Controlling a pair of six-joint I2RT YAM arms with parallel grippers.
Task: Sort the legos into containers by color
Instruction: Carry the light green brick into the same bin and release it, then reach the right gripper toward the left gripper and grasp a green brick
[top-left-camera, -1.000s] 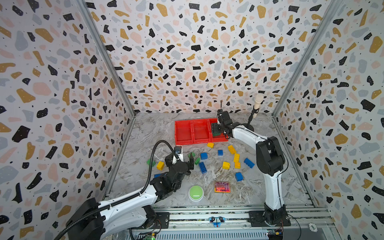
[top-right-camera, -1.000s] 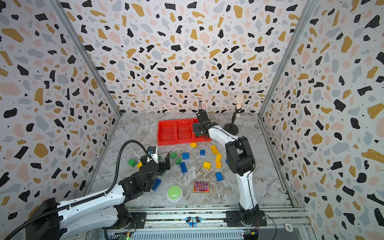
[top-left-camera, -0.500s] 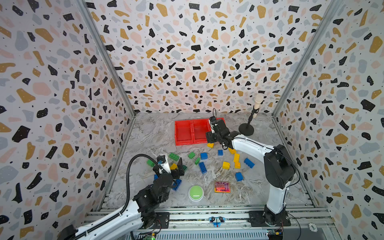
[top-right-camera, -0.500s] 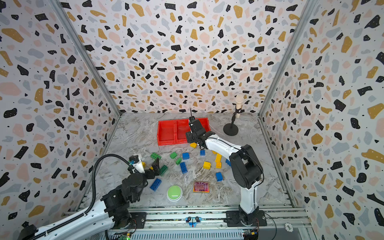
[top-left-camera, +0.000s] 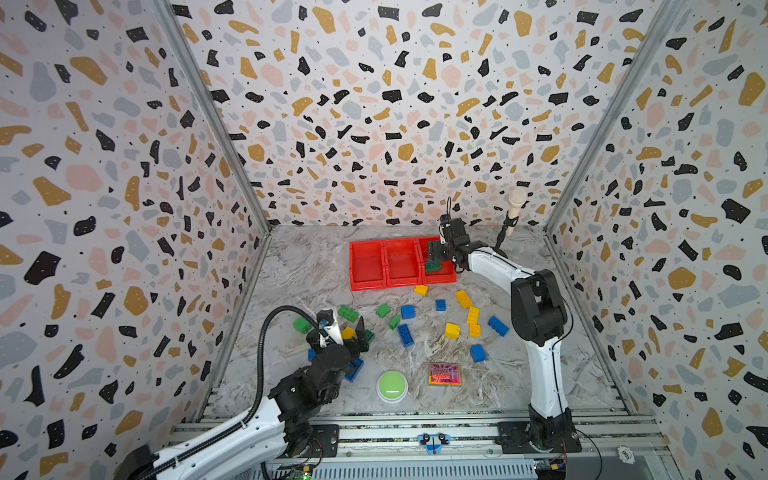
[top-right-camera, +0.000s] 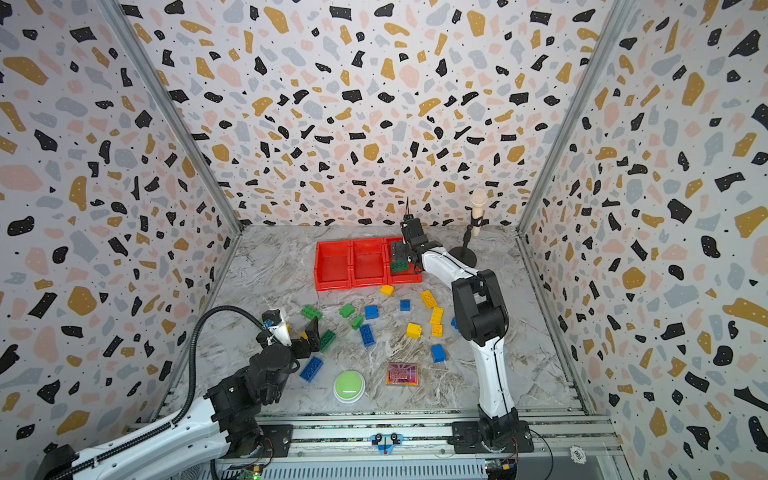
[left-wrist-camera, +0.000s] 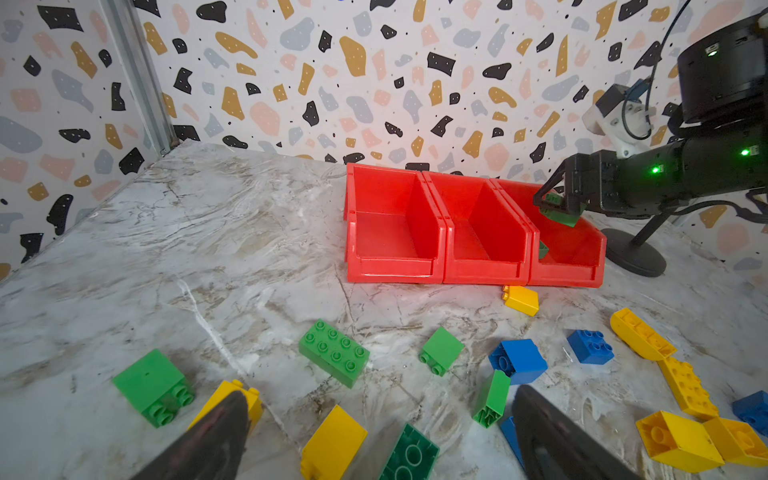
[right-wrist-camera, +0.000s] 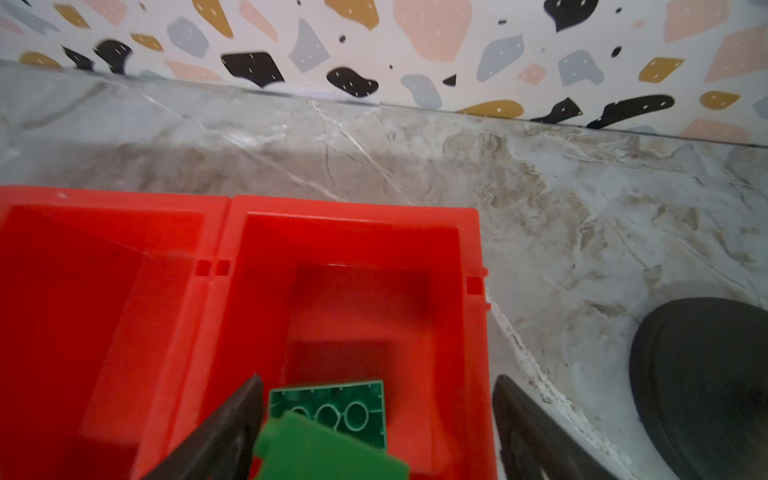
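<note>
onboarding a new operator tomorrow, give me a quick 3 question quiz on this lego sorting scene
1. Multiple choice: in both top views, the right gripper hangs above which of the red bins? A) left end B) middle C) right end
2. True or false: the left gripper has its jaws shut.
3. Short answer: what colour is the brick lying on the table closest to the bins' front wall?

Key: 1 C. 2 false, the jaws stand open. 3 yellow.
</note>
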